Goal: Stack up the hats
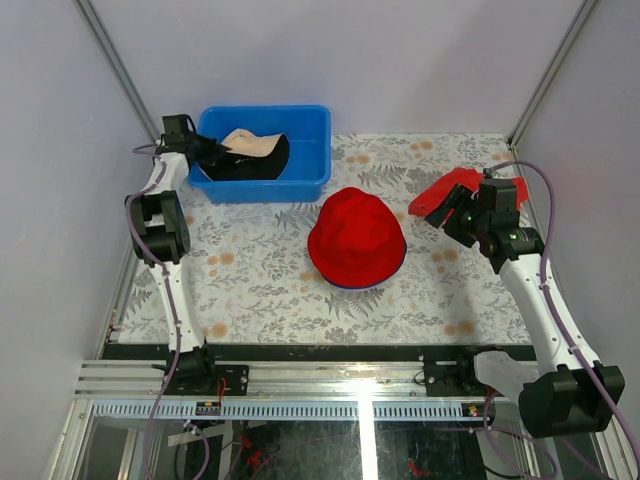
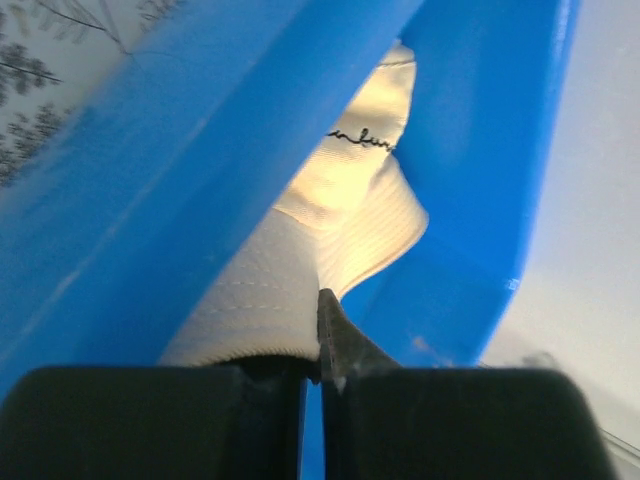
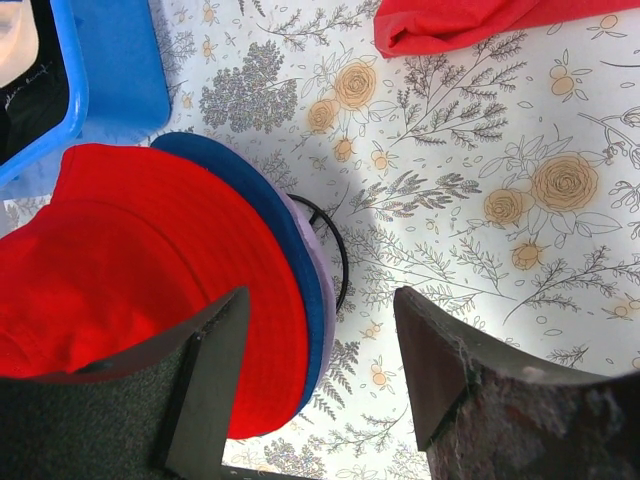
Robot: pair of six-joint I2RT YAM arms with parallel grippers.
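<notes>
The red hat (image 1: pixel 357 238) sits crown-up at the middle of the counter (image 1: pixel 260 285), topping a pile. Just under its edge shows the brim of a navy hat (image 3: pixel 255 210), and under that the brim of a lavender hat (image 3: pixel 318 270). The beige hat (image 1: pixel 252 148) is in the blue tub at the far left, pinched in my left gripper, with a cream outside and black lining showing.

My left arm (image 1: pixel 175 300) and right arm (image 1: pixel 535 305) are white tubes with bulky black joints (image 1: pixel 158 225). A lilac cable (image 1: pixel 552 205) trails along each. My fingers (image 3: pixel 215 380) are dark matte wedges, grainy on the right.
</notes>
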